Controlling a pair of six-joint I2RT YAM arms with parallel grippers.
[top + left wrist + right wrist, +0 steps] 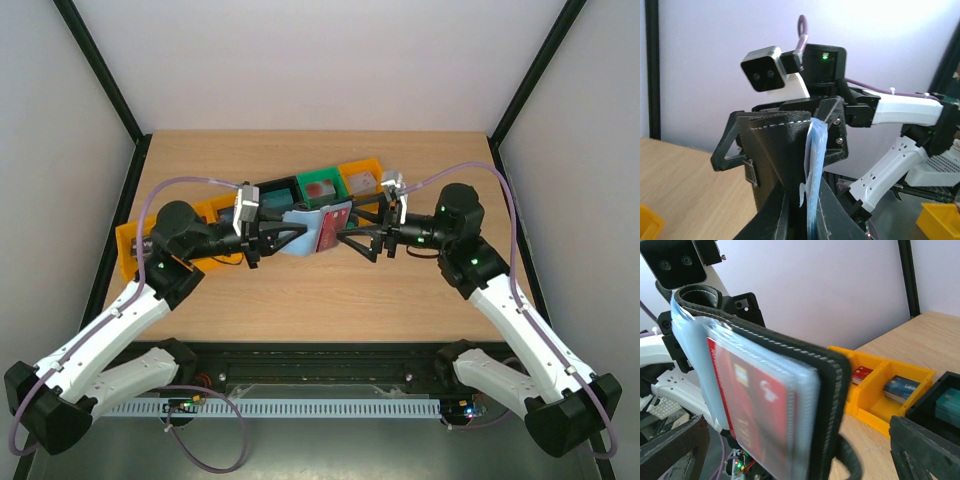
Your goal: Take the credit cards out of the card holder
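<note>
One card holder (774, 150) in left claw (297, 236)

**Card holder held over the table's middle**

The card holder (305, 220) hangs over the middle of the table (400, 300), between the two grippers. The left gripper (296, 236) clamps its left end. Its right end, with a card (333, 228) in the pocket, stands between the spread fingers of the right gripper (350, 236). Behind it, a row of bins (127, 255) runs from the left edge toward the far edge.

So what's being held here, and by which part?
The card holder: the left gripper pinches its folded end. The right gripper straddles the other end but does not grip it.
</note>
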